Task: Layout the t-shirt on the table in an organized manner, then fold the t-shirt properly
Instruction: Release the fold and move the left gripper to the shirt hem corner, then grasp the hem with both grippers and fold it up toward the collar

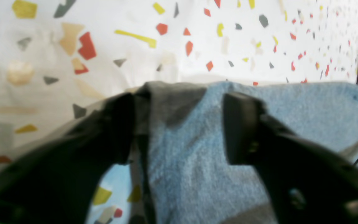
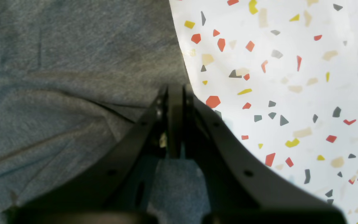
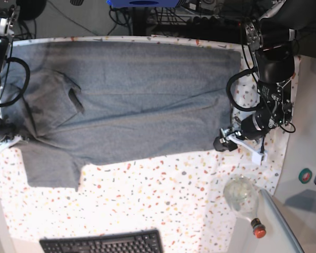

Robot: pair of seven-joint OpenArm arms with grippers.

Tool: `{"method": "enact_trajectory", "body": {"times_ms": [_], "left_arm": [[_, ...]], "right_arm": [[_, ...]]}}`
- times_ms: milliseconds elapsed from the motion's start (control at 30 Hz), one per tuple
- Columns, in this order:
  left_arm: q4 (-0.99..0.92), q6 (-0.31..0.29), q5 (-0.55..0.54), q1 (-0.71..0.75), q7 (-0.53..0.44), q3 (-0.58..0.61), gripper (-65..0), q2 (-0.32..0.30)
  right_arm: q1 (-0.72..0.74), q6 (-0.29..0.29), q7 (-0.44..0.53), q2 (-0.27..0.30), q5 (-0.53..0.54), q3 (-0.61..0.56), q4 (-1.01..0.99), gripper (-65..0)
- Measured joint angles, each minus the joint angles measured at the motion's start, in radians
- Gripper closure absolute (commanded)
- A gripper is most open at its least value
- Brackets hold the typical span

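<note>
t-shirt (image 3: 126,100): heather-grey, spread wide across the far part of the table, long axis running side to side in the base view; far edge lies close along the table's far edge. One short sleeve (image 3: 51,164) sticks out toward the near side at the base view's left. A fold or crease shows near the collar end, left of centre. Fabric has several long wrinkles.
table (image 3: 163,195): white cloth with red, yellow, grey and orange flecks; bare near half in front of the shirt.
left gripper (image 3: 221,142): at the shirt's corner on the base view's right, low at the table. In the left wrist view (image 1: 179,124) the two dark fingers stand apart with grey cloth bunched between and under them; left finger (image 1: 120,124) and right finger (image 1: 241,124) both touch the fabric. Jaws parted around the shirt edge; they do not pinch it yet.
right gripper (image 2: 176,93): at the shirt's end on the base view's left, near the sleeve, mostly hidden at the frame edge there. In the right wrist view the fingers are pressed together, tips right at the shirt's edge where it meets the speckled cloth; whether cloth is caught between them cannot be told.
shirt in right wrist view (image 2: 73,77): fills the left side, wrinkled, edge running down to the fingertips.
keyboard (image 3: 102,243): black, at near edge of table, apart from the shirt.
bottle (image 3: 245,203): clear, red cap, lying at the near right corner.
</note>
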Motion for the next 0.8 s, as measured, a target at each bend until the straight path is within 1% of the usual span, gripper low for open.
{"method": "enact_trajectory", "body": {"times_ms": [67, 167, 267, 367, 433, 533, 600, 667, 700, 800], "left_arm": [[-0.035, -0.006, 0.0, -0.005, -0.035, -0.002, -23.5, 0.0], [-0.088, -0.008, -0.003, -0.005, -0.121, -0.001, -10.5, 0.0], [-0.099, -0.007, -0.005, -0.005, -0.133, -0.002, -0.3, 0.0], [-0.102, -0.007, -0.004, -0.013, -0.121, -0.001, 0.0, 0.0], [-0.104, -0.006, 0.008, -0.035, -0.092, -0.001, 0.0, 0.001], [-0.109, 0.005, 0.026, -0.072, -0.077, 0.006, 0.0, 0.008], [-0.108, 0.005, 0.024, -0.101, -0.053, 0.052, 0.0, 0.004], [-0.072, 0.006, 0.03, -0.127, -0.005, 0.103, 0.0, 0.001], [-0.04, 0.005, 0.029, -0.136, 0.002, 0.118, 0.0, 0.002], [0.068, 0.004, 0.011, -0.154, 0.034, 0.12, 0.0, 0.007]], "right_arm": [[0.0, 0.0, 0.0, 0.0, 0.0, 0.0, 0.0, 0.0], [0.0, 0.0, -0.001, 0.0, 0.0, 0.0, 0.0, 0.0], [0.0, 0.0, 0.0, 0.0, 0.0, 0.0, 0.0, 0.0], [0.001, 0.0, -0.001, 0.0, 0.0, -0.002, 0.0, 0.0], [0.003, 0.0, 0.0, 0.0, -0.001, -0.002, 0.0, 0.0], [0.028, 0.0, -0.007, 0.0, 0.0, -0.002, -0.006, 0.0], [0.055, 0.0, -0.002, 0.0, 0.002, -0.002, -0.006, 0.0], [0.076, 0.0, 0.003, 0.002, 0.0, -0.002, -0.006, 0.0], [0.084, 0.0, 0.005, 0.002, 0.001, -0.002, -0.005, 0.0], [0.097, 0.0, -0.002, 0.002, -0.001, -0.005, -0.006, 0.0]]}}
